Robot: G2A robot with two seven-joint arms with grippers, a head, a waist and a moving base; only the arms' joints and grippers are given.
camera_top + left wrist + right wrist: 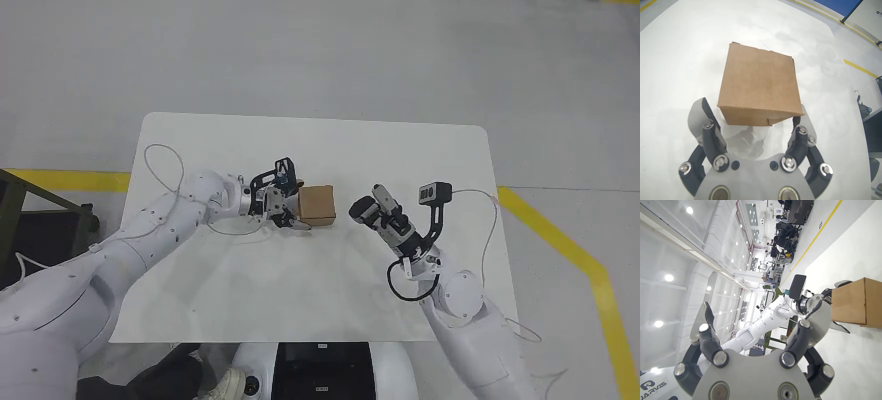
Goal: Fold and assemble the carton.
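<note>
Nearest to the robot, both arms are stretched over the front part of the white bench [250,300]. A little further, about the middle of the bench, the left pincer [288,205] and the right pincer [358,210] are turned towards each other, and the carton [318,204] is found between them.

The left pincer is opened wide and nothing is clamped in it. In the left wrist view its 2 fingers [696,113] are spread at both sides of the near lower edge of the carton. 1 finger is seen just at a corner of the carton, while the other stands apart from it. Whether the first finger really touches the cardboard cannot be told.

The right pincer is also opened wide, and nothing is held by it. It is placed near the carton on the opposite side, with a small gap of bench between them.

The carton is a brown cardboard cube, set upright on the bench with its top face closed. On the side turned to the left pincer, a flap seam is seen with a small opening at it.

Beyond the carton the far part of the bench is seen, and behind it the grey floor [300,60], on which a yellow line [560,240] is painted.
</note>
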